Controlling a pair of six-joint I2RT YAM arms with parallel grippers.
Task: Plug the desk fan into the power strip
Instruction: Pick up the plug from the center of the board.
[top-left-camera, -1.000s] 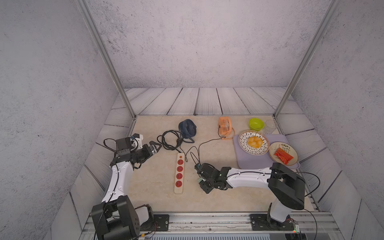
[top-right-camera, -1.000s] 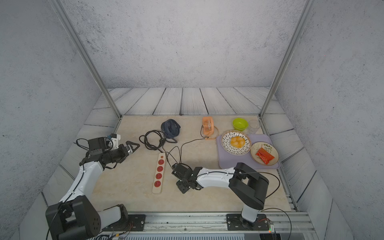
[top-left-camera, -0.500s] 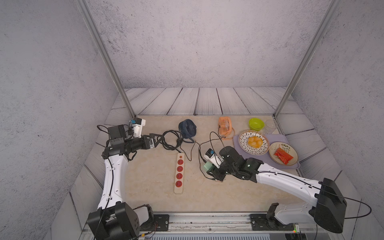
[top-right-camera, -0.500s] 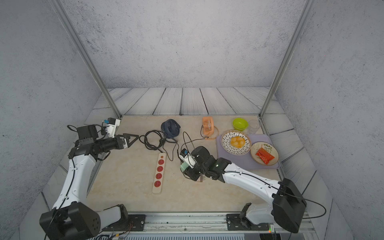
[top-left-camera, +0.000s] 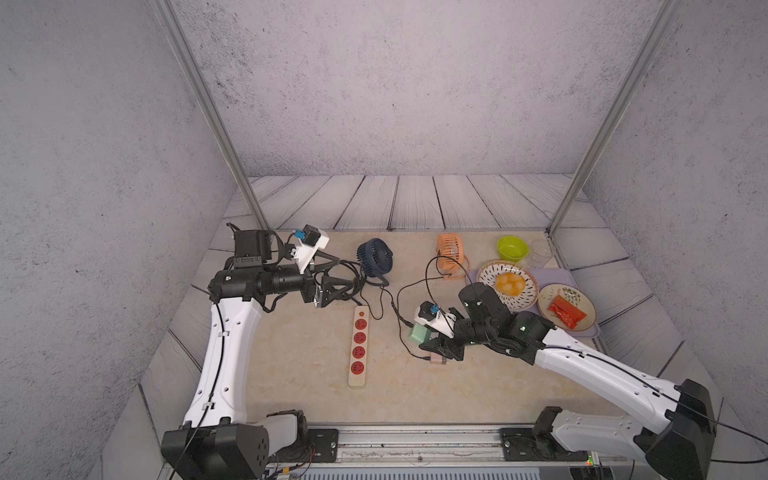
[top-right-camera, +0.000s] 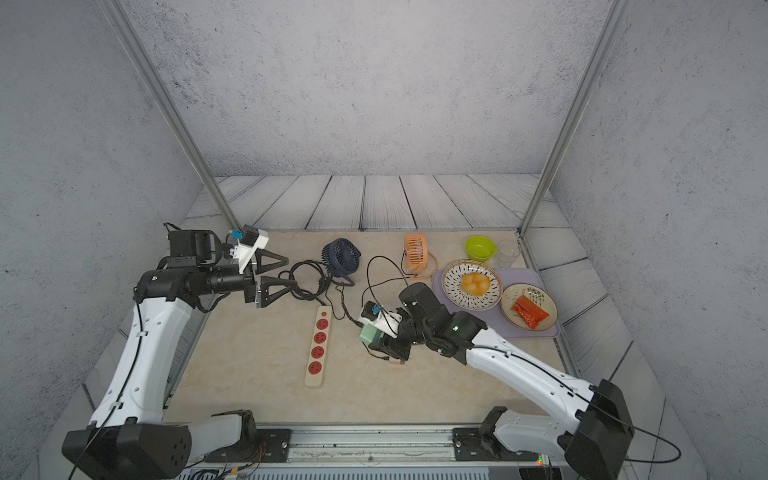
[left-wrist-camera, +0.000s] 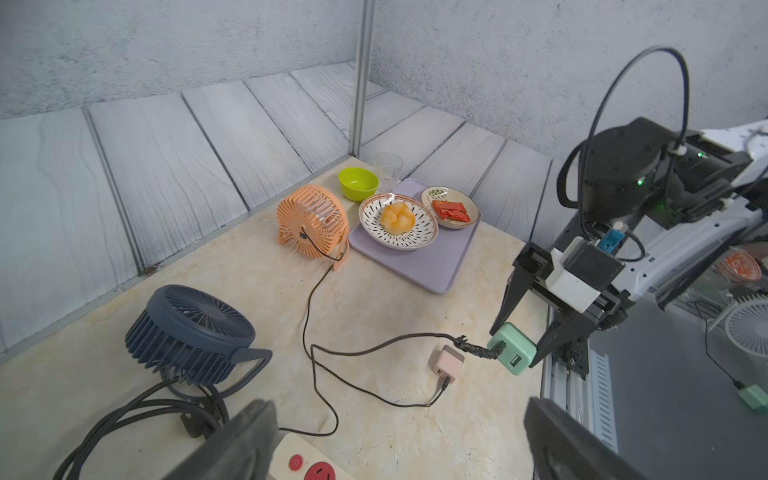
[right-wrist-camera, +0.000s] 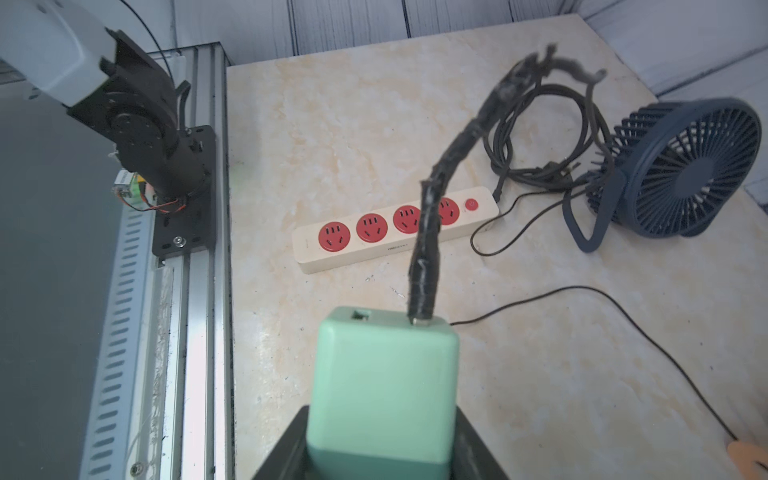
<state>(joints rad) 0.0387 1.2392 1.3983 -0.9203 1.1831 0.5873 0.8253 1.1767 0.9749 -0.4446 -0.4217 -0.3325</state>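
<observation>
The long cream-beige power strip (top-left-camera: 359, 347) with four round red sockets is lying flat on the pale marbled tabletop (top-left-camera: 291, 374), every socket empty. Just beside its middle, on the right arm's side, the right end effector (top-left-camera: 422, 337) is clamping a mint-green cube-shaped charger plug (right-wrist-camera: 382, 374) by its flat sides. A tape-wrapped black cord (right-wrist-camera: 428, 232) is leaving one face, and the prongs are hidden. The plug is probably behaving as light, rigid, smooth plastic, so side grips suit it, though the strip may slide when pushed. Past the strip's switch end, the left end effector (top-left-camera: 343, 273) is hovering empty, jaws wide apart. Beyond, a navy-blue round desk fan (top-left-camera: 375, 255) and an orange slatted desk fan (top-left-camera: 449, 247) are standing.
</observation>
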